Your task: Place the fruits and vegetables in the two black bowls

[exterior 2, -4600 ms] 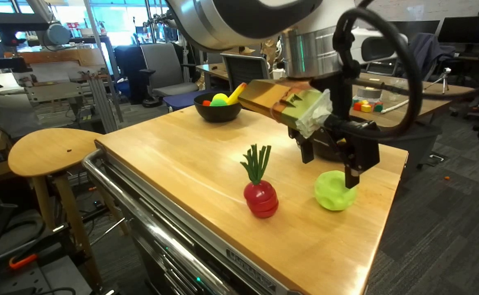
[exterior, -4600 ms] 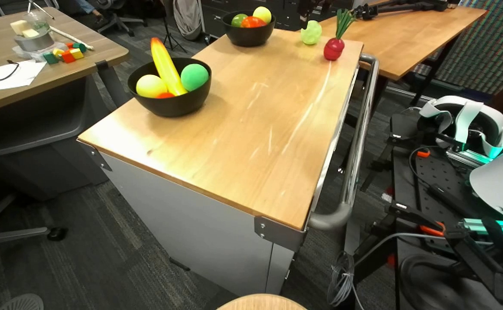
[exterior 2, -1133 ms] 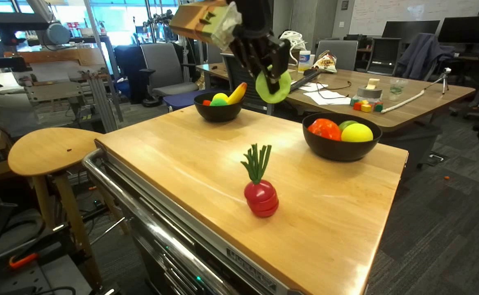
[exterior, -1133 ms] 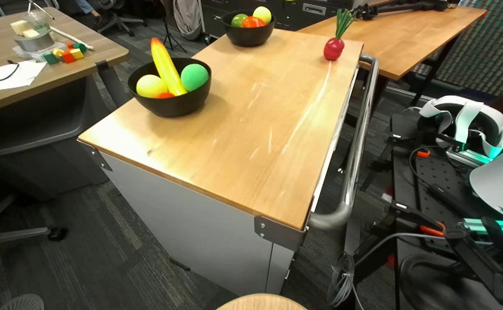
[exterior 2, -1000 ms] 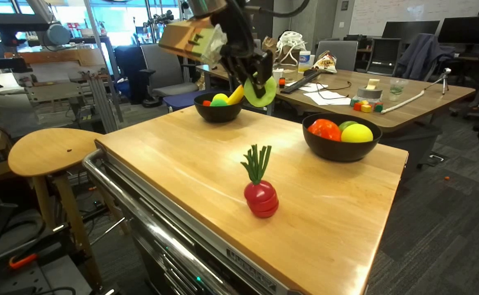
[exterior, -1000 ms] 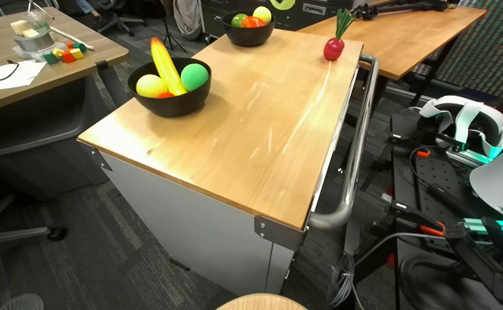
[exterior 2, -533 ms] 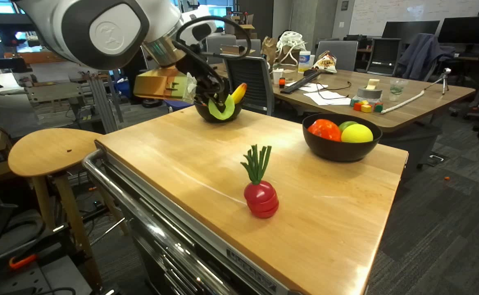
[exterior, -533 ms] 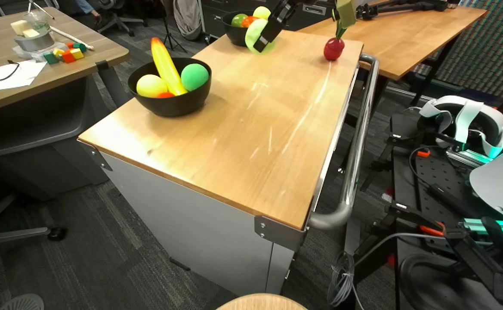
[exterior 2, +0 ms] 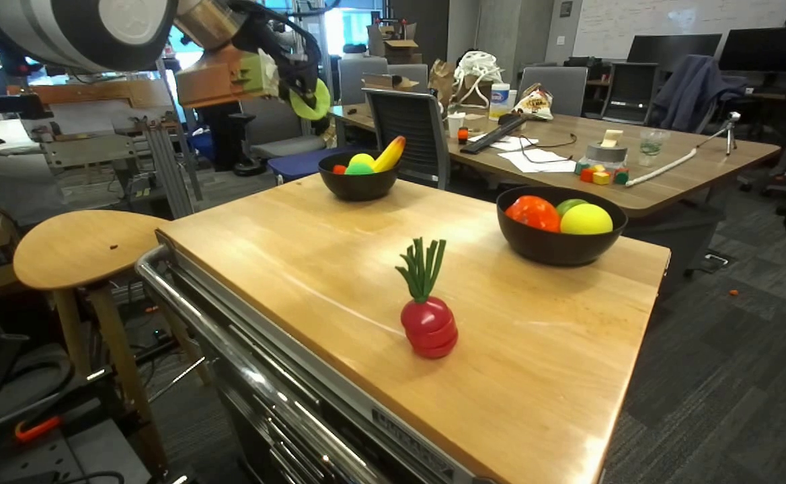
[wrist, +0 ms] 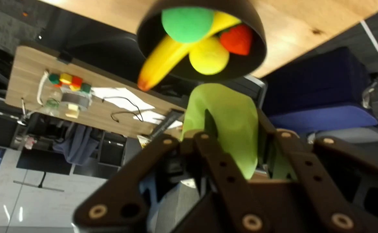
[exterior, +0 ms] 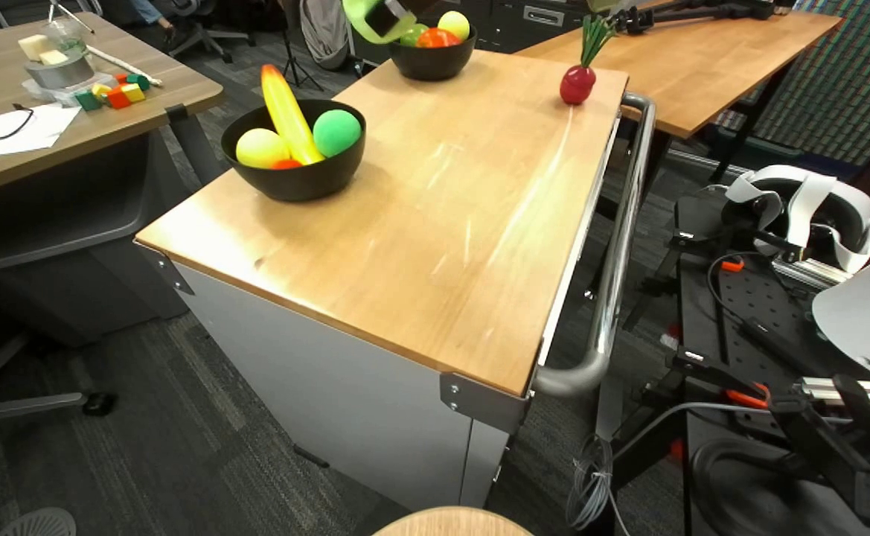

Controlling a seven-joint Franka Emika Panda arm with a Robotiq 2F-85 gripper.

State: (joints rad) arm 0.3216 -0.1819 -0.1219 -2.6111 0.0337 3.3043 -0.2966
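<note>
My gripper (wrist: 235,129) is shut on the light green ball (wrist: 231,110), its fingers on either side. In an exterior view the ball (exterior 2: 322,101) hangs high, above and left of the black bowl (exterior 2: 360,191) with the banana (exterior 2: 387,158). That bowl also holds a green ball (wrist: 189,24), a yellow round (wrist: 210,56) and a red piece (wrist: 238,39). A second black bowl (exterior 2: 557,249) contains a red-orange round (exterior 2: 534,212), a yellow round (exterior 2: 586,219) and a green one (exterior 2: 567,205). Upright on the wooden top stands the red vegetable with green leaves (exterior 2: 429,328).
The bowls and red vegetable share a wooden cart top (exterior 2: 285,235), with a metal handle bar (exterior 2: 245,363) along one side. A round stool (exterior 2: 83,242) stands beside the cart. Behind is a desk (exterior 2: 709,151) with papers, tape and small blocks. A chair (exterior 2: 406,128) stands between.
Seconds ago the light green ball lay on the wooden top; since then my gripper has closed on it and lifted it. Over the last half second both rose and moved left in both exterior views.
</note>
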